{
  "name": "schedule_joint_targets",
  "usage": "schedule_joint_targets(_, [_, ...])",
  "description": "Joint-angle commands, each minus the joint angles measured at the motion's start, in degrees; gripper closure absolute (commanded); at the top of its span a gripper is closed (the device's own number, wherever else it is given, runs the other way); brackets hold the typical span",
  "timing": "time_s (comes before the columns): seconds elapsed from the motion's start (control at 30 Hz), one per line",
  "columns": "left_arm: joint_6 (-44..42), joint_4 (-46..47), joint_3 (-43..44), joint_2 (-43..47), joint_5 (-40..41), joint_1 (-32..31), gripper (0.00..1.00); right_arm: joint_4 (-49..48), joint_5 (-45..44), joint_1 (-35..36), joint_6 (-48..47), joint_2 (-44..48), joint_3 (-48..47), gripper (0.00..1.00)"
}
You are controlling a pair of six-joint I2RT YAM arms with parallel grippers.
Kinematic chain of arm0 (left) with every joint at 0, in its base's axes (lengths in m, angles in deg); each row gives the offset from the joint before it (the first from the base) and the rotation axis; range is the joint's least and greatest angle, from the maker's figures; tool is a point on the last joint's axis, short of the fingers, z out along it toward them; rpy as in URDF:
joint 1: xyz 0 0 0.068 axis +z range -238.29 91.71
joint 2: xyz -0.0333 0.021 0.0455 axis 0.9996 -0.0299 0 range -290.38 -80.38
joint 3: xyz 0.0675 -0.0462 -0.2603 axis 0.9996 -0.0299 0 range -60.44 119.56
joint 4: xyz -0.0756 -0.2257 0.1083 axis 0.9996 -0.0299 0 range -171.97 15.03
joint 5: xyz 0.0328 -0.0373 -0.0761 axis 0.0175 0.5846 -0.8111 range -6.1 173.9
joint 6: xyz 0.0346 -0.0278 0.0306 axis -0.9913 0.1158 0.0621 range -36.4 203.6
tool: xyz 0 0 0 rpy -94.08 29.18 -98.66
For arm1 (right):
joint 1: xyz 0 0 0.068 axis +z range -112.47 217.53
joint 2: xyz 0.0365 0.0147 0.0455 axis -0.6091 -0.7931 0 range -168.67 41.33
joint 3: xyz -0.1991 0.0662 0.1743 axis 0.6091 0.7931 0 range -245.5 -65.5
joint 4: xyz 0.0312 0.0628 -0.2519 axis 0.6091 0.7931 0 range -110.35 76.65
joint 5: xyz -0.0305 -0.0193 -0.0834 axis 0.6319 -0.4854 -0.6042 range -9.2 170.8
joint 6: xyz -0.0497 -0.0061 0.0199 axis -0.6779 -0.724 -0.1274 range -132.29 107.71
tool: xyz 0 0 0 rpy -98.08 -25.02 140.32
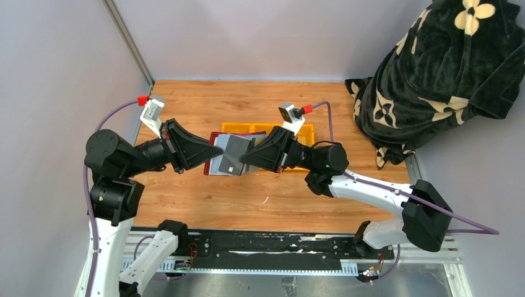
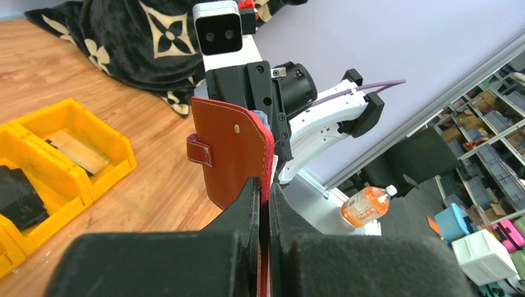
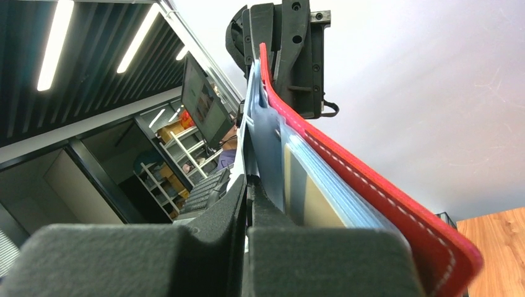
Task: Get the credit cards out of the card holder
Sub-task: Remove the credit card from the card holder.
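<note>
The card holder (image 2: 232,148) hangs open in the air just on the near side of the yellow tray (image 2: 114,167), stretched between the 2 arms. The left jaws are closed tight on its maroon cover. The right jaws are pressed together on the edge of a silvery-grey card (image 1: 234,151) at the sleeves, though the right wrist view does not show whether they pinch the card alone or a sleeve with it.

The step in hand looks like pulling this card out: the grip is made, the pull not yet done. The next move calls for the right arm to draw straight out along the sleeve while the left arm braces the holder, then to carry the card over the tray.

Count: 1 card holder and 1 tray. 2 cards lie in the tray, 1 tan-gold card (image 2: 77,148) and 1 dark card (image 2: 18,198), each in its own compartment. 1 silvery-grey card is at the holder, and a tan sheet in a sleeve may be 1 more. Right of the tray, 1 black flowered cloth (image 1: 433,74) sits at the edge of the wooden surface (image 1: 247,198)
</note>
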Motion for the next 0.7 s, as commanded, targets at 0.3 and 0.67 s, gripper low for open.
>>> schedule_joint_targets(0.3, [-0.09,1.43,1.54,-0.55,0.62,0.28,1.00,-5.09,2.00,-0.31,1.43,1.34,-0.64,0.86])
schedule_joint_targets(0.67, [2.15,2.80,0.88,0.08,0.71,0.28,0.92,3.97,0.67,0.00,-3.67,3.91,-0.22,1.00])
